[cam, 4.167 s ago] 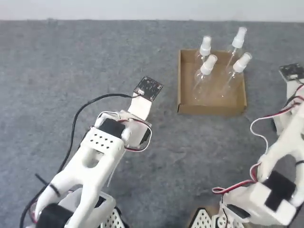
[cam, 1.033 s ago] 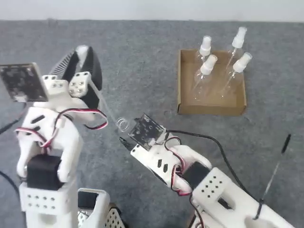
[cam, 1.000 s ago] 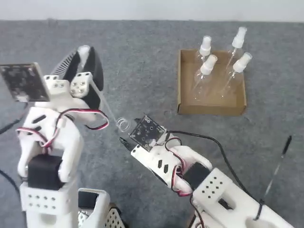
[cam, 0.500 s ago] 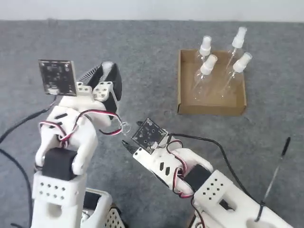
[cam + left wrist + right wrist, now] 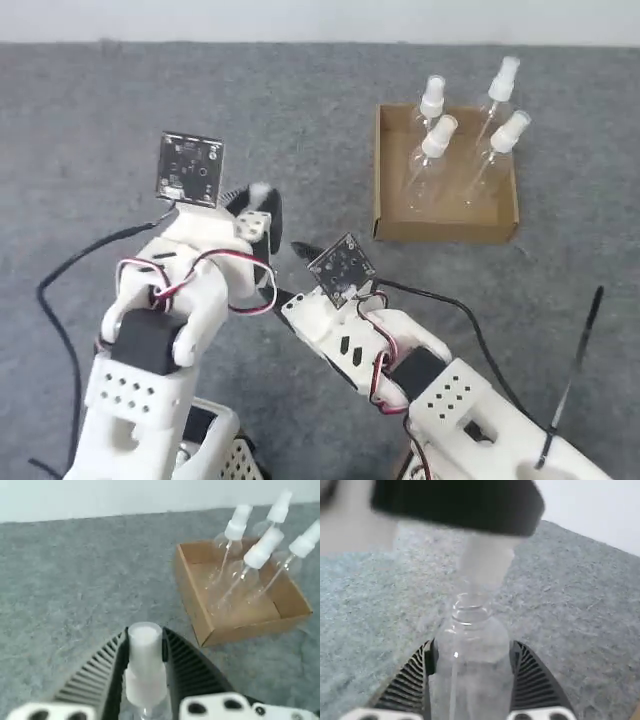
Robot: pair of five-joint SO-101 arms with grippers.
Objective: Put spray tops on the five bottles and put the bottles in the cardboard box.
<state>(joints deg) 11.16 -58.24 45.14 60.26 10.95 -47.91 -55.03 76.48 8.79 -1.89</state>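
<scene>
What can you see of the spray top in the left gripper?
White and plastic-looking, the spray top stands upright: a rounded head above a wider collar. The left gripper's black ribbed fingers clamp it on both sides. It hangs right over the neck of the clear bottle held in the right gripper.

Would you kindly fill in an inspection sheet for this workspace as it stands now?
Surface: grey carpet-like mat, lying flat.
Job's things: the cardboard box holds four capped bottles; the fifth bottle and the last spray top are held above the mat.
Clutter: nothing seen.
Tools: left tool shut on the spray top; right tool shut on the fifth bottle. The top sits at the bottle's neck; whether it is seated cannot be told.
Cables: a black cable trails from the right arm and another from the left arm; thin servo wires loop on both arms.
Surroundings: pale wall behind the mat.
</scene>
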